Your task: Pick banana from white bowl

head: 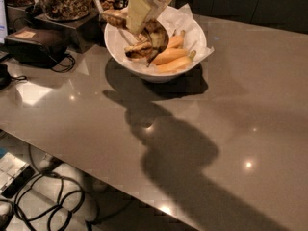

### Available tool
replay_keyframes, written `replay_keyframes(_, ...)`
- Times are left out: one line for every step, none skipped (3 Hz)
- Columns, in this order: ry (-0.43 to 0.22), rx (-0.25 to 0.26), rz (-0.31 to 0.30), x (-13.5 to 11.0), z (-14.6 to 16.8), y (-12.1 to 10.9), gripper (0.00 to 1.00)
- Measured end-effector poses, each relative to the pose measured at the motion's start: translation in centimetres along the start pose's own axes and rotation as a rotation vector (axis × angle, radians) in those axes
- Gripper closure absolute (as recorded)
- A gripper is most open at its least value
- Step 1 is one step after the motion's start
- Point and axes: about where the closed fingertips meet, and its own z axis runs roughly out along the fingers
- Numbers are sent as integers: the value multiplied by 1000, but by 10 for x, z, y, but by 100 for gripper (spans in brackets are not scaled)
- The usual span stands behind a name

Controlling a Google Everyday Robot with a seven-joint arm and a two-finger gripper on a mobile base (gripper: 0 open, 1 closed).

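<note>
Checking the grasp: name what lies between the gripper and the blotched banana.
Nothing; the camera view shows the gripper above the white bowl, overlapping the banana.

The strongly curved, brown-black blotched banana (159,36) hangs above the paper-lined white bowl (156,74) on the desk (231,105), held by the claw (138,24).
</note>
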Motion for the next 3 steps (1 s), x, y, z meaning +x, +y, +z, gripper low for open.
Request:
replay_keyframes(8,-40,-42,-8,7,13,100)
replay_keyframes(18,-70,-70,-10,12,24,100)
replay_keyframes(18,-70,-70,-10,12,24,100)
